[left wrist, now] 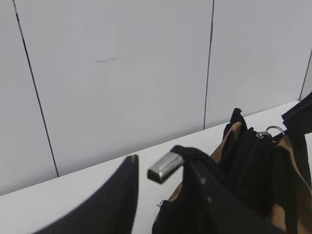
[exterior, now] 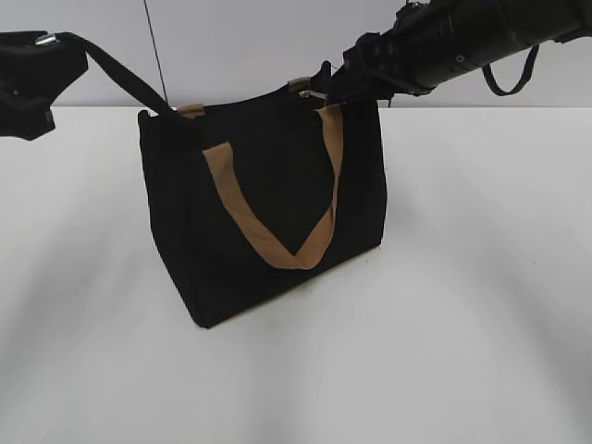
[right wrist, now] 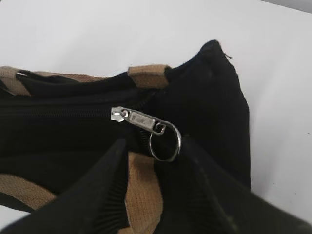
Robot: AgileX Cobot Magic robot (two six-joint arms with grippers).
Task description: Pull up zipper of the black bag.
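Note:
The black bag (exterior: 176,203) stands upright mid-table, its tan handle (exterior: 250,222) hanging down the front. The zipper (right wrist: 58,111) runs along the top; its silver pull tab (right wrist: 144,121) with a metal ring lies near the right end and also shows in the exterior view (exterior: 310,93). My right gripper (right wrist: 156,144) is open, its fingertips on either side of the ring, just above the bag's top (exterior: 324,88). My left gripper (left wrist: 161,156) is open well out to the left of the bag's left top corner (exterior: 162,104). A black fabric tab with a silver tip (left wrist: 165,166) drapes over one finger.
The white table (exterior: 462,324) spreads around the bag. A white panelled wall (left wrist: 122,73) stands close behind. The second tan handle (right wrist: 146,70) lies along the far side of the bag's top.

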